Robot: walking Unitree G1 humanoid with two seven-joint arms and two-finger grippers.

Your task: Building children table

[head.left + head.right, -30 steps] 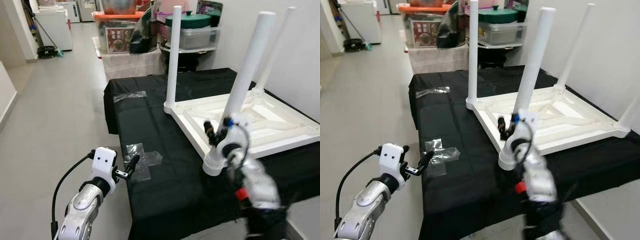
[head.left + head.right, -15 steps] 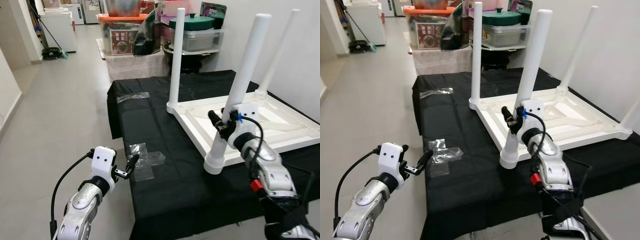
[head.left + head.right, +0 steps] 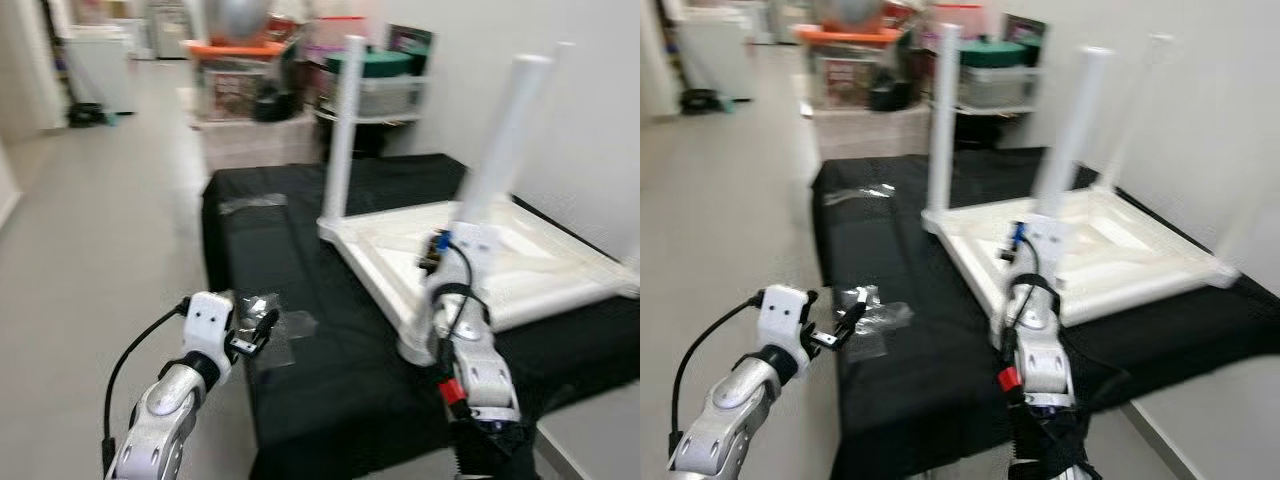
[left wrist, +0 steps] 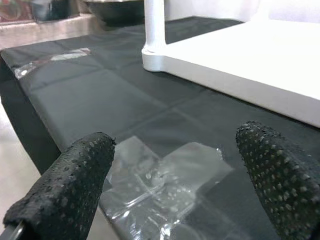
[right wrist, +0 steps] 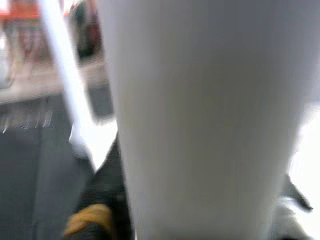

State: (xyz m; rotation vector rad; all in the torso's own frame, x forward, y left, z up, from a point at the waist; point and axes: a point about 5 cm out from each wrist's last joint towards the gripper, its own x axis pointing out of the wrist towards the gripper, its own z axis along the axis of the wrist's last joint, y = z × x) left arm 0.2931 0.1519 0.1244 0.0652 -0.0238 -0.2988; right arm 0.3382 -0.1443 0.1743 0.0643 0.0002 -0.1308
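Kids' table (image 3: 520, 255) lies upside down at centre-right on the black cloth (image 3: 330, 330), legs up. Our right gripper (image 3: 437, 252) is at the near leg (image 3: 490, 190); grip state: can't tell. Left gripper (image 4: 175, 165) wide open, empty, over plastic wrap (image 4: 160, 175). We reckon light, stiff, slippery plastic, so grab the leg low, nr its socket.

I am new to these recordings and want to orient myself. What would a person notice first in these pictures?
First, the white children's table, lying upside down on the black cloth with its legs pointing up. The right gripper is at the nearest leg, which looms close in the right wrist view. The left gripper hovers open by the cloth's edge, near some clear plastic wrapping.
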